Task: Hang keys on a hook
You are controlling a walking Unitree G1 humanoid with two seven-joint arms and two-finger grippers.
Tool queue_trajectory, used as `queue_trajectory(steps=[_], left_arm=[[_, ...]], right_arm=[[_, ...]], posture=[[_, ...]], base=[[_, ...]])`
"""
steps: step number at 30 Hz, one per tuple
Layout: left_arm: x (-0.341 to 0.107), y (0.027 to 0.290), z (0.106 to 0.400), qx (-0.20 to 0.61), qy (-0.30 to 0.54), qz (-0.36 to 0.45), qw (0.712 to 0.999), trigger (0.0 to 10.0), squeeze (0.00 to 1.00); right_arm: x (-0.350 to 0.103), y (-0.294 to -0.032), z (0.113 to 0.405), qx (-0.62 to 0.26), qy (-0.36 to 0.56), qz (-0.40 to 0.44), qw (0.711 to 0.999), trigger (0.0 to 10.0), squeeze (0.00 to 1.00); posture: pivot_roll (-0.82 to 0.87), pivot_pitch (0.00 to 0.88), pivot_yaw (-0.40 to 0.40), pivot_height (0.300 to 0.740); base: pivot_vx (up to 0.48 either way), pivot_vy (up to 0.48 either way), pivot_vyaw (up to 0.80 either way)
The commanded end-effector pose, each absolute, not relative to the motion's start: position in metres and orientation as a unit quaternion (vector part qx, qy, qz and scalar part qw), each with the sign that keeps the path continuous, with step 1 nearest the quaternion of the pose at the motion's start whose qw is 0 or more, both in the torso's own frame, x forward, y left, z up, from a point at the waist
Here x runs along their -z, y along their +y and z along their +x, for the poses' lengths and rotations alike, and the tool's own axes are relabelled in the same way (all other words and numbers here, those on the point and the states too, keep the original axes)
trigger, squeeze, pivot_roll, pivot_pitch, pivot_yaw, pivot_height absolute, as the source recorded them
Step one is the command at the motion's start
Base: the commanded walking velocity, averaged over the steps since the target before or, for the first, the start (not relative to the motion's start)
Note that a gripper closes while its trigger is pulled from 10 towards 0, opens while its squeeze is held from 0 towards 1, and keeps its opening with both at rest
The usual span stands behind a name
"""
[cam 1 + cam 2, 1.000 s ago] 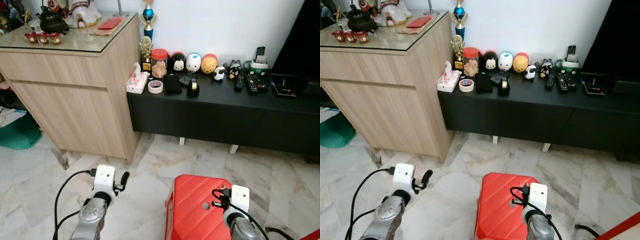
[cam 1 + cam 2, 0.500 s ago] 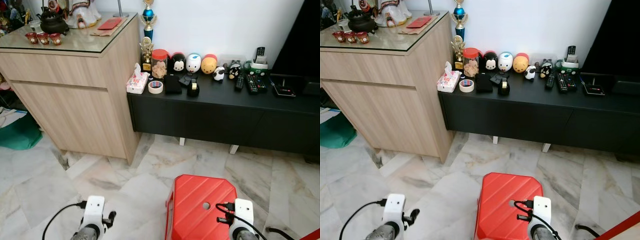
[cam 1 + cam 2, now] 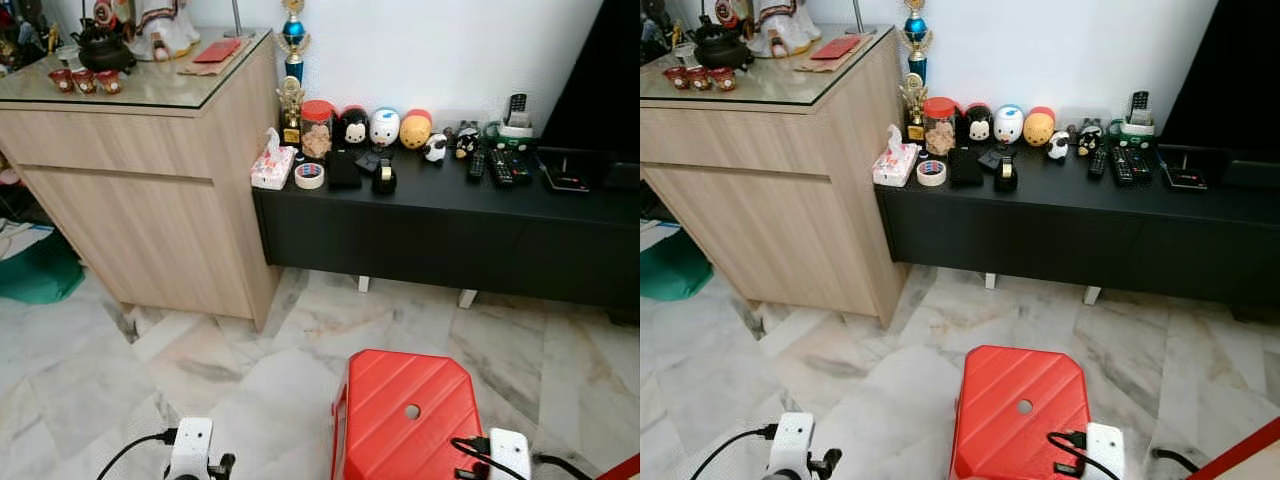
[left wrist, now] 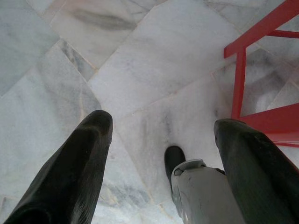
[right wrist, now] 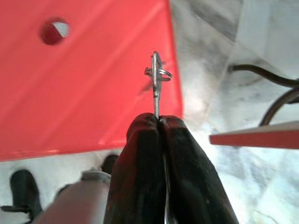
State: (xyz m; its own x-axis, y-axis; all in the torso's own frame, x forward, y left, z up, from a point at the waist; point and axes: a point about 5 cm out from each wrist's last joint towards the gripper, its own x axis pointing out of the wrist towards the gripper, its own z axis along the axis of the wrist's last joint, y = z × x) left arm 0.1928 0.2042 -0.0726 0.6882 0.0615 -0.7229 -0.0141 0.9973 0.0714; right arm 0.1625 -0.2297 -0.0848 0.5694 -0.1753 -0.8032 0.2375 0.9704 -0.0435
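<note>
Pinching a small silver key with its split ring (image 5: 156,77) by the blade, the right gripper (image 5: 159,122) hangs low over the red plastic stool (image 3: 405,410), ready for carrying; the left gripper's (image 4: 161,140) fingers are spread above the marble floor (image 4: 154,60).

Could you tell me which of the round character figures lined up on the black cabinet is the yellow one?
It is the third round figure from the wooden sideboard on the black cabinet: yellow-orange with a red top. The black figure and white-and-blue figure stand between it and the sideboard.
</note>
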Motion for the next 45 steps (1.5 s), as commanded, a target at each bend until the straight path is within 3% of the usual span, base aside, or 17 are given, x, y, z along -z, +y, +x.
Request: queue_trajectory(steps=[1,16,45], left_arm=[[0.076,0.205,0.187,-0.029,0.409,0.026,0.912,10.0,0.0],[0.084,0.207,0.171,-0.037,0.433,0.02,0.9,10.0,0.0],[0.088,0.209,0.163,-0.031,0.448,0.019,0.893,10.0,0.0]], right_arm=[[0.087,-0.227,0.16,0.115,0.457,0.035,0.881,10.0,0.0],[0.083,-0.22,0.172,0.127,0.445,0.03,0.886,10.0,0.0],[0.087,-0.225,0.158,0.141,0.448,0.026,0.883,10.0,0.0]], posture=[[-0.02,0.0,0.006,0.727],[-0.04,0.0,0.018,0.727],[-0.04,0.0,0.033,0.727]], base=[[0.0,0.0,0.0],[-0.16,0.0,0.0],[-0.287,0.0,0.0]])
